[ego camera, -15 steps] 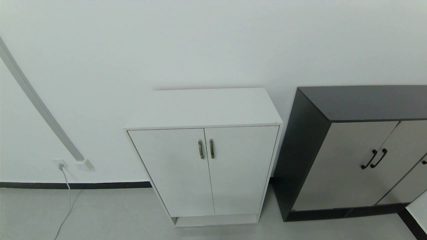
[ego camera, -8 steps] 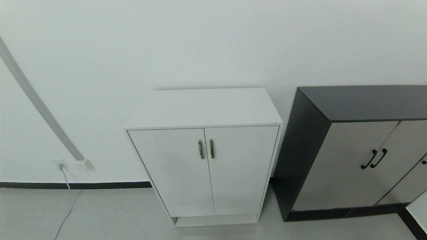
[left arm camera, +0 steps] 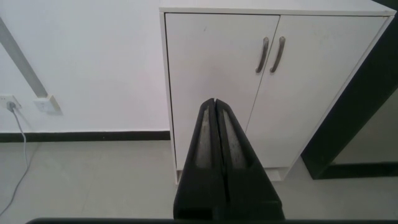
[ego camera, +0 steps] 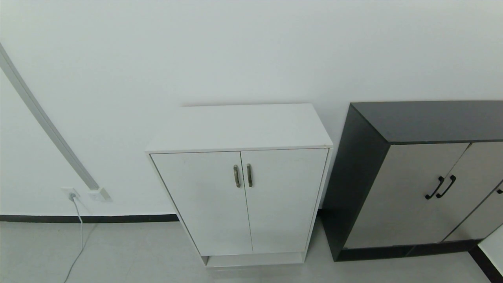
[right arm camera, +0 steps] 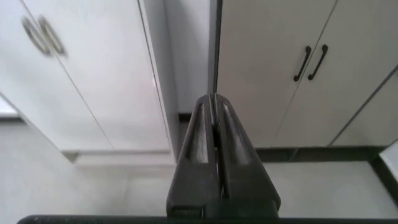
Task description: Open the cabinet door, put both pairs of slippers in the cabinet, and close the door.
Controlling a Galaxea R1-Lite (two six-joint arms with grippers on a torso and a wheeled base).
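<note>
Well, only my right gripper has moved since a second ago. My head view looks just the same, and both doors are as shut as before.

The white cabinet [ego camera: 239, 184] stands on the floor [ego camera: 118, 255] against the wall [ego camera: 251, 51], a bit toward 6 o'clock from the middle of my head view. It stands straight up, taller than it is wide, and its front faces me. The left door [ego camera: 204, 200] and the right door [ego camera: 285, 196] meet in the middle. The two handles [ego camera: 236, 175] sit side by side at that line, near the top. Each one runs from 12 o'clock to 6 o'clock.

At 3 o'clock from the white cabinet is a dark cabinet [ego camera: 412, 177], just beside it with a thin gap between them. It is shut too and has two black handles [ego camera: 440, 187]. At 9 o'clock from the white cabinet, low on the wall, is a socket [ego camera: 70, 193] with a cord [ego camera: 79, 232] hanging down to the floor. A grey strip [ego camera: 43, 118] slants up the wall from there toward 11 o'clock.

The left gripper [left arm camera: 215, 104] hangs in front of the white cabinet, apart from it. Its jaws are pressed tight together on nothing. The right gripper [right arm camera: 215, 99] is out in front of the gap between the two cabinets, and its jaws are clenched on nothing too.
</note>
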